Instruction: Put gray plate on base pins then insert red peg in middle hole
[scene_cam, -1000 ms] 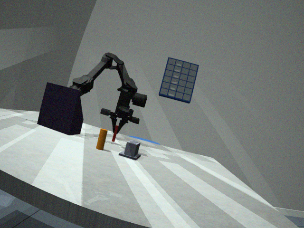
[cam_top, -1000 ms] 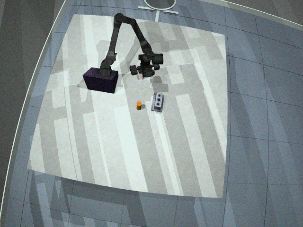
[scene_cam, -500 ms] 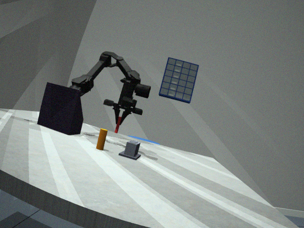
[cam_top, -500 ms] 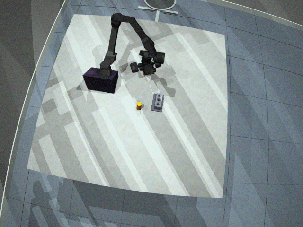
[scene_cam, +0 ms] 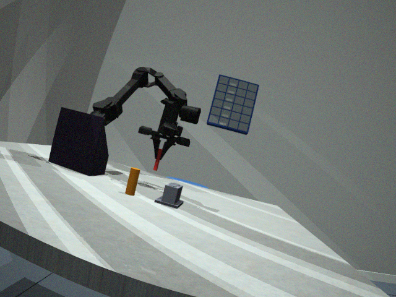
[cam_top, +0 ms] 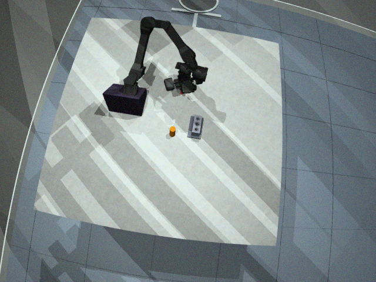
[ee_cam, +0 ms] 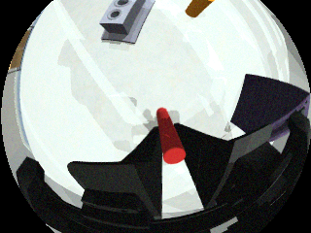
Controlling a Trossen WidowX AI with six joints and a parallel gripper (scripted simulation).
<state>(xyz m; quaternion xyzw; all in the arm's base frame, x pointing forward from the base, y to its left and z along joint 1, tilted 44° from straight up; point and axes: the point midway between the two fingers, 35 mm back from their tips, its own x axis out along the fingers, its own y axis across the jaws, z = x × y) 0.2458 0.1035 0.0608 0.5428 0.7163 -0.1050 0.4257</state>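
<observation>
The red peg [scene_cam: 156, 164] [ee_cam: 170, 136] is held near upright, slightly slanted, between the fingertips of my gripper [scene_cam: 158, 157] [ee_cam: 166, 130]. My gripper is shut on it, with the peg's lower end above the table. In the top view only a speck of red shows under the gripper. The gray plate [cam_top: 200, 124] [ee_cam: 111, 22] has three round openings in a row along its top. It appears to lie flat on the base [cam_top: 190, 128] [scene_cam: 176, 205] [ee_cam: 127, 38], whose wider foot shows below. The pins are hard to make out. Both stand apart from the gripper.
An orange cylinder [cam_top: 172, 131] [scene_cam: 132, 181] [ee_cam: 197, 7] stands upright beside the base, on the side toward the arm's dark mounting block [cam_top: 126, 101] [scene_cam: 80, 143] [ee_cam: 267, 102]. Striped light and shadow cross the table [cam_top: 136, 182].
</observation>
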